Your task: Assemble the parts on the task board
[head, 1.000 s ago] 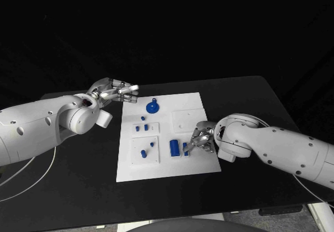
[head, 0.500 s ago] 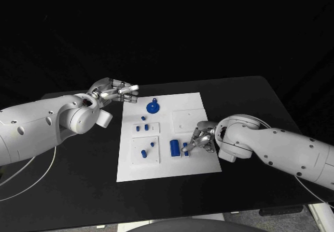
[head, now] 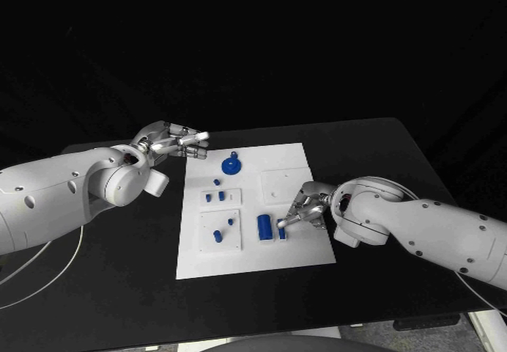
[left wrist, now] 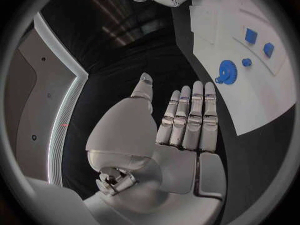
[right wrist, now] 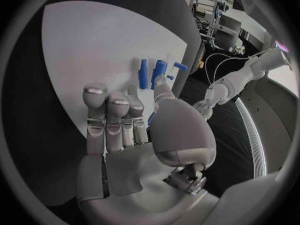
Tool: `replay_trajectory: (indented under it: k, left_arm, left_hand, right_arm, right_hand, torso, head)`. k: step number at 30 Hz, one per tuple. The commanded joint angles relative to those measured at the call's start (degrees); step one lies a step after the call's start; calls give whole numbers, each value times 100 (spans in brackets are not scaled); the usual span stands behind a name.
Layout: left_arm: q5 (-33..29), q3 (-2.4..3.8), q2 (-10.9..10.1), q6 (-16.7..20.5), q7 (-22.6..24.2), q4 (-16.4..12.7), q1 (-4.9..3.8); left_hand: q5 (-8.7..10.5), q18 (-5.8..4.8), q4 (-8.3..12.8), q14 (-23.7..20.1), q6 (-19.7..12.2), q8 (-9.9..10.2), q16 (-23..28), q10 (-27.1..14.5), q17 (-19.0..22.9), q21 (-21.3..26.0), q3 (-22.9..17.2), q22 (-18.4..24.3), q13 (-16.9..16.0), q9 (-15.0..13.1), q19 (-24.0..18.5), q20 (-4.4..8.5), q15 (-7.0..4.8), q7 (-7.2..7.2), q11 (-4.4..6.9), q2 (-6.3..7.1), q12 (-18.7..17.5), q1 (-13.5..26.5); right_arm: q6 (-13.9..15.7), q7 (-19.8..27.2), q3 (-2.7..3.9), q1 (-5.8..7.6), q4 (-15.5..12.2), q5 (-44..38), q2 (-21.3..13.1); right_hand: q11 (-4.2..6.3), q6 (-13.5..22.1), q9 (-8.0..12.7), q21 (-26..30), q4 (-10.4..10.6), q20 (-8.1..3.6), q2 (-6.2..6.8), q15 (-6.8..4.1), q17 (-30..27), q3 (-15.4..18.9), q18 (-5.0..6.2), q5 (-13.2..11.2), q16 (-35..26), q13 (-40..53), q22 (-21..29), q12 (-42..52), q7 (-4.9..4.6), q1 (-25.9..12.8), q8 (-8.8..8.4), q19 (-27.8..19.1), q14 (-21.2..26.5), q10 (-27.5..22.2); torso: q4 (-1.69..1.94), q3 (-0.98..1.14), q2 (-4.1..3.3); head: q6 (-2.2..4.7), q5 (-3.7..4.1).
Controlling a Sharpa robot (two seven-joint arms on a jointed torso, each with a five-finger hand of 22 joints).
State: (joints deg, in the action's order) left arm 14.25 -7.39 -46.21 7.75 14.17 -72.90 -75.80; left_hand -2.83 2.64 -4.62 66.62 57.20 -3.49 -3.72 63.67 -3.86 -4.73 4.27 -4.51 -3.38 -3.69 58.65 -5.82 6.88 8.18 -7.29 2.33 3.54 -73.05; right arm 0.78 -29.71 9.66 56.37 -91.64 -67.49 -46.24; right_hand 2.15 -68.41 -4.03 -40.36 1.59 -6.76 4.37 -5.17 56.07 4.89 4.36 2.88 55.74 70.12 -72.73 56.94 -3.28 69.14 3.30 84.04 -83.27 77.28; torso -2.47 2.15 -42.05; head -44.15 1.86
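The white task board lies mid-table with several blue parts on it: a gear at the far end, a cylinder and a narrow piece near its right side. My right hand rests low over the board with its fingertips beside the narrow piece. In the right wrist view the right hand has its fingers curled and its thumb pointing towards the cylinder, and I see nothing held. My left hand hovers off the board's far left corner. Its fingers are spread and empty, as the left hand also shows in the left wrist view.
Small blue pegs stand in a raised square on the board's left half, and another peg stands farther back. Bare black table surrounds the board. The gear lies ahead of my left fingertips.
My right hand has edged slightly away from the cylinder and the narrow piece. The left hand has stayed where it was.
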Motion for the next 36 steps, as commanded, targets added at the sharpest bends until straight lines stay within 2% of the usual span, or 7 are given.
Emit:
replay_trajectory:
  k: [1, 5, 13, 16, 18, 22, 36]
  left_arm:
    - [12, 4, 4, -76, 35, -16, -7]
    - [12, 3, 5, -79, 34, -17, -7]
    - [12, 3, 5, -84, 27, -15, -6]
    - [12, 3, 4, -89, 22, -16, -6]
    - [12, 3, 1, -91, 11, -18, -6]
    - [13, 3, -15, -84, -13, -22, -6]
    - [25, 3, -43, -71, -51, -30, -6]
  left_hand:
    - [13, -91, -39, -26, -24, -13, 2, -33, 1, 20, -10, 6, -4, -3, -31, -11, 8, 34, -22, 61, -14, 14]
    - [13, -91, -39, -26, -24, -13, 2, -33, 1, 20, -10, 6, -4, -3, -31, -11, 8, 34, -22, 61, -14, 14]
    - [13, -94, -63, -25, -26, -13, 1, -34, 0, 23, -23, 7, -4, -3, -28, -9, 8, 38, -25, 52, -14, 0]
    - [13, -94, -59, -26, -25, -13, 1, -35, 0, 23, -22, 7, -4, -3, -28, -9, 8, 39, -26, 46, -14, -6]
    - [13, -94, -55, -26, -24, -13, 2, -35, 0, 23, -22, 7, -4, -3, -28, -9, 8, 40, -26, 40, -14, -12]
    - [13, -92, -43, -23, -21, -14, 0, -31, -1, 21, -18, 6, -4, -3, -24, -9, 7, 43, -26, 24, -14, -22]
    - [12, -91, -26, -20, -21, -12, 1, -30, -1, 22, 0, 6, -5, -3, -26, -10, 7, 50, -28, 7, -13, -28]
  right_arm:
    - [298, 307, 17, -4, -36, -398, -56]
    - [440, 459, 34, -4, -62, -642, -121]
    - [602, 1087, 44, -9, -132, -1250, -185]
    - [630, 1341, 45, -27, -158, -1381, -207]
    - [659, 1471, 43, -58, -177, -1466, -225]
    - [713, 1603, 38, -117, -193, -1578, -241]
    - [578, 1653, 31, -299, -243, -1848, -245]
  right_hand:
    - [-20, 20, -2, -38, -31, -27, -14, -43, 10, -118, -42, -12, -9, 12, -2, -14, 0, 120, 36, 306, 9, 23]
    - [-54, 217, 25, -63, -152, -19, -63, -27, 24, -404, -34, -12, -4, 24, -10, 1, -68, 301, 20, 307, 5, 30]
    - [-89, 388, 31, -81, -531, 10, -360, 1, 34, -1100, -10, -8, -4, 38, -20, 14, -131, 741, 26, 303, 2, 30]
    - [-156, 422, 42, -104, -929, 60, -285, 40, 24, -1921, 15, 37, -2, 55, -42, 50, -157, 595, 20, 299, -8, 16]
    - [-141, 430, 40, -95, -1271, 92, -218, 52, -8, -2621, 51, 400, 0, 41, -54, 79, -184, 282, 26, 297, -3, 12]
    - [-135, 390, 43, -104, -1541, 90, -220, 49, -28, -3062, 60, 710, 13, 26, -75, 99, -187, 133, 23, 295, 5, 13]
    - [-81, 8, 37, -76, -1570, 62, -315, 19, -88, -3008, 22, 737, 7, -37, -99, 67, -88, 18, 27, 297, 17, 13]
  torso:
    - [-12, 5, 4]
    - [-5, 2, 2]
    - [2, 6, -1]
    - [4, 0, -2]
    - [4, -3, -2]
    - [-1, 0, -2]
    - [5, -1, -3]
  head:
    - [10, 8]
    - [21, 20]
    - [26, 31]
    - [23, 33]
    - [18, 25]
    - [13, 25]
    - [-5, 10]
